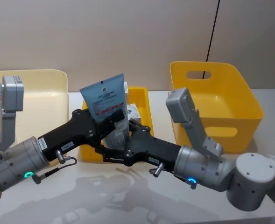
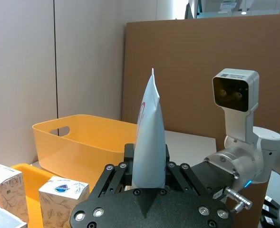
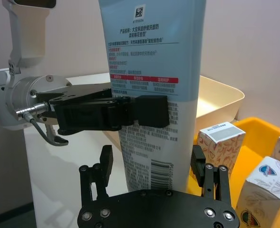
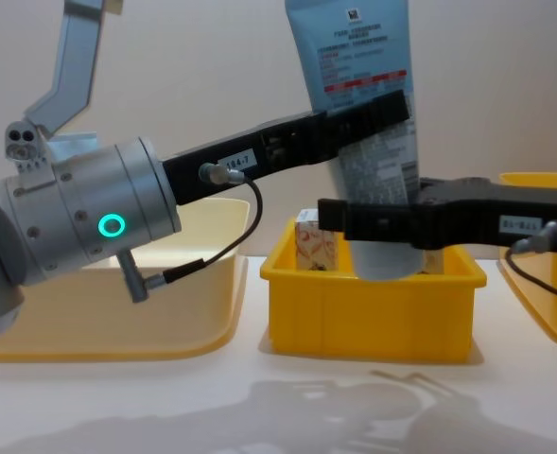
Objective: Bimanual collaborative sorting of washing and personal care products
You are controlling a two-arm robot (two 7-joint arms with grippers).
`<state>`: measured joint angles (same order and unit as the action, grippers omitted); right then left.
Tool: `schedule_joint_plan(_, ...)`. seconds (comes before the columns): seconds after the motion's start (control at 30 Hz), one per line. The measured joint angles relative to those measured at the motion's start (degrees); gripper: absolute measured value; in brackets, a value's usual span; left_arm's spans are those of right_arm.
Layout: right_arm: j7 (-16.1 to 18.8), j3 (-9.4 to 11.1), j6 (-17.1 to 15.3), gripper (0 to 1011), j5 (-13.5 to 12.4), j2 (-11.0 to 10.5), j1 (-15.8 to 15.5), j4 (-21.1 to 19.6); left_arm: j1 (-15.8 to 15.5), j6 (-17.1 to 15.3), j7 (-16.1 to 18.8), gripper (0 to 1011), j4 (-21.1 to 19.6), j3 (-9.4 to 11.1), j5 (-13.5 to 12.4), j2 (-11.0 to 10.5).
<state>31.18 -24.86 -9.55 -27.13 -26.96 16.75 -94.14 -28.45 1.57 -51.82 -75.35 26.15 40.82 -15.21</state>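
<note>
We see two blue tubes (image 3: 154,57), left gripper (image 2: 148,166) jaws clenched on one, right gripper (image 3: 151,166) jaws released around it, three cartons (image 3: 220,142) beside

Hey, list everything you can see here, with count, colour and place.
Table: one, white, under everything.
Small bin: one, yellow, table centre.
Large bin: one, yellow, on the right.
Shallow bin: one, cream, on the left.
Cartons: at least three, white with orange-red pattern, in the small bin.
Squeeze tubes: two, light blue with red print, one in the shallow bin, one held upright above the small bin.
Left gripper: one, black, shut on the tube.
Right gripper: one, black, open around the tube's lower part.
</note>
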Motion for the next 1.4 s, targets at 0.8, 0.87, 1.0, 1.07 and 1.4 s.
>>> schedule_joint_plan(0.8, 0.09, -2.44, 0.72, 625, 1.12, 1.91, 3.07, 3.51, 0.0, 0.01, 0.05, 292, 0.0, -0.03, 0.0, 0.0)
schedule_joint_plan(0.87, 0.09, -2.49, 0.74, 613, 1.14, 1.95, 3.12, 3.57, 0.0, 0.01, 0.05, 292, 0.0, -0.04, 0.0, 0.0)
schedule_joint_plan(1.0, 0.11, -2.59, 0.77, 598, 1.17, 2.02, 3.25, 3.71, 0.0, 0.01, 0.02, 301, 0.0, 0.0, 0.01, 0.01)
schedule_joint_plan(1.07, 0.13, -2.66, 0.77, 587, 1.21, 2.07, 3.3, 3.77, 0.0, 0.0, -0.01, 359, -0.01, 0.04, 0.01, 0.03)
schedule_joint_plan(1.4, 0.14, -2.78, 0.81, 549, 1.26, 2.17, 3.46, 3.93, 0.0, -0.01, -0.05, 645, -0.01, 0.06, 0.0, 0.01)
